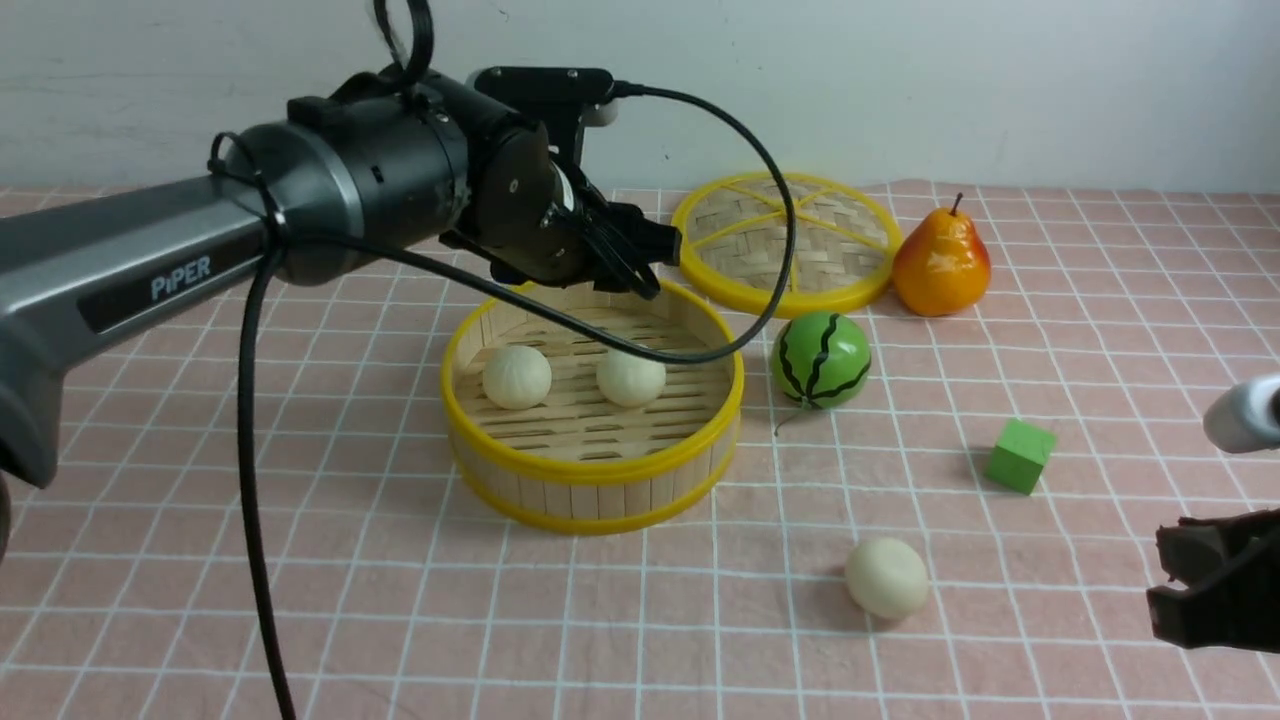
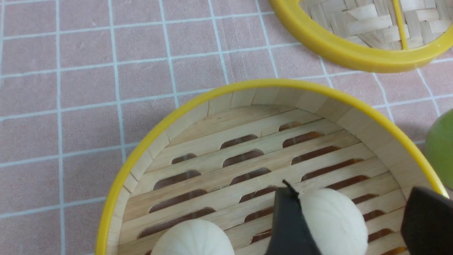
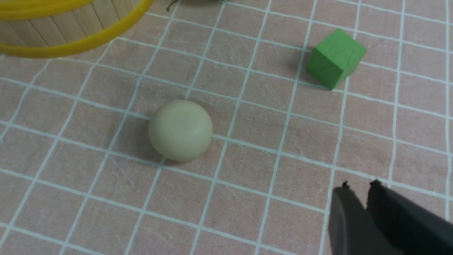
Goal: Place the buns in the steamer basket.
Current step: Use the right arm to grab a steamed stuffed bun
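Observation:
The steamer basket (image 1: 592, 470) stands mid-table with two buns on its slat floor, one on the left (image 1: 516, 376) and one on the right (image 1: 630, 377). My left gripper (image 1: 640, 268) hovers open over the basket's far rim. In the left wrist view its dark fingers (image 2: 287, 223) stand apart on either side of the right bun (image 2: 332, 223), which rests on the basket (image 2: 247, 92) floor below them; the other bun (image 2: 193, 237) lies beside it. The third bun (image 1: 886, 577) lies on the cloth in front of the basket and to its right. My right gripper (image 1: 1165, 585) is shut and empty, to the right of it (image 3: 180, 130).
The flat woven lid (image 1: 783, 240) lies behind the basket, with a pear (image 1: 940, 262) to its right. The green striped watermelon ball (image 1: 820, 358) sits right of the basket. A green cube (image 1: 1020, 455) lies further right. The left arm's black cable (image 1: 250, 450) hangs down over the table.

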You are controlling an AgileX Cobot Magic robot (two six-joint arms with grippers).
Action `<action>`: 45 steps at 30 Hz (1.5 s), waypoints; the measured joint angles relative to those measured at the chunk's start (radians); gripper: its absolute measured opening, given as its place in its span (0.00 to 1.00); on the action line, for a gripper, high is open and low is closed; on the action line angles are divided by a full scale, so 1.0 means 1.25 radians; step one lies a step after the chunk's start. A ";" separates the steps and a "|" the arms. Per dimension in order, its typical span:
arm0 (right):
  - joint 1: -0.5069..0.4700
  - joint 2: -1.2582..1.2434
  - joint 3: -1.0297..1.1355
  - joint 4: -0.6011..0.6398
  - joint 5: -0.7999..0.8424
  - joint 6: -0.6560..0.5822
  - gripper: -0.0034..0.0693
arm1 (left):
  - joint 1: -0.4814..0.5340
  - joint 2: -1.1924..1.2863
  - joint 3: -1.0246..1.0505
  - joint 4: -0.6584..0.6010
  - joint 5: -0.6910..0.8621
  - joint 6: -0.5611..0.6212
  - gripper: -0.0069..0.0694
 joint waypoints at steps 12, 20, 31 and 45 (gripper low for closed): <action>0.000 0.001 -0.002 0.019 0.030 -0.002 0.18 | -0.001 -0.013 -0.003 0.012 0.056 0.001 0.57; 0.011 0.158 -0.156 0.185 0.220 -0.172 0.34 | -0.003 -0.289 0.004 0.084 0.219 0.010 0.24; 0.135 0.544 -0.350 0.311 0.157 -0.290 0.42 | -0.003 -0.698 0.477 0.061 0.207 -0.004 0.07; 0.086 0.672 -0.466 0.177 0.137 -0.220 0.04 | -0.003 -0.895 0.780 0.163 0.300 -0.107 0.07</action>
